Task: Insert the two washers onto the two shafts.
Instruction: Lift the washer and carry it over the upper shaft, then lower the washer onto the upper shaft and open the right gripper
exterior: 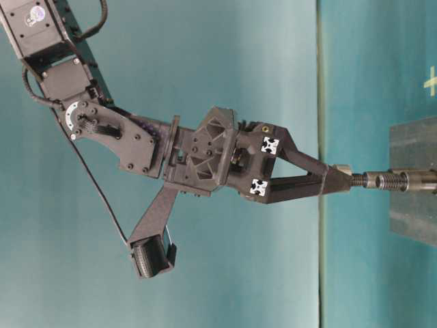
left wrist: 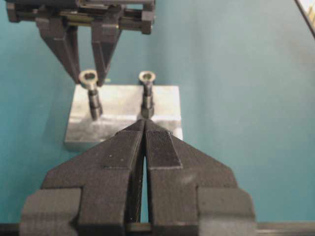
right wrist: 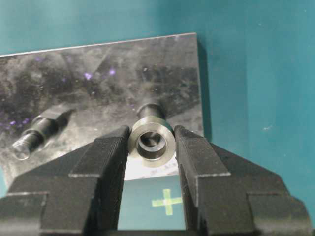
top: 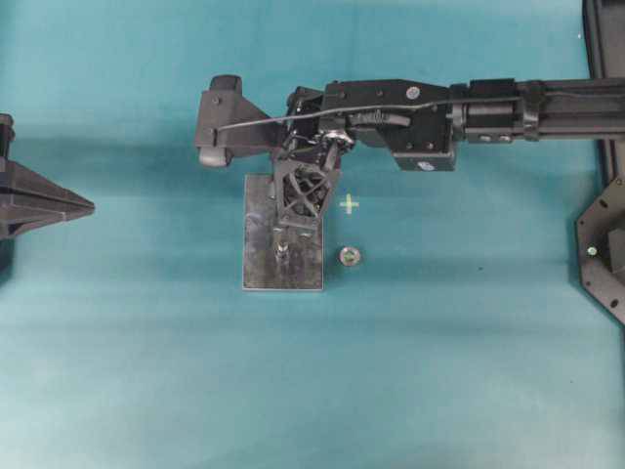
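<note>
So that its bore lines up w/ the upright threaded steel shaft (right wrist: 150, 109) near the grey metal base plate's (right wrist: 98, 73) edge, the right gripper (right wrist: 151, 147) pinches the silver ring-shaped washer (right wrist: 151, 141) directly above it; left gripper (left wrist: 144, 147) closed, empty.

From my station the lighting is even and bright, with a soft shadow band across the teal desk (top: 469, 391) under the right arm, sheen on the metal plate (right wrist: 98, 73), and the left claw (left wrist: 144, 129) blurred up close.
</note>
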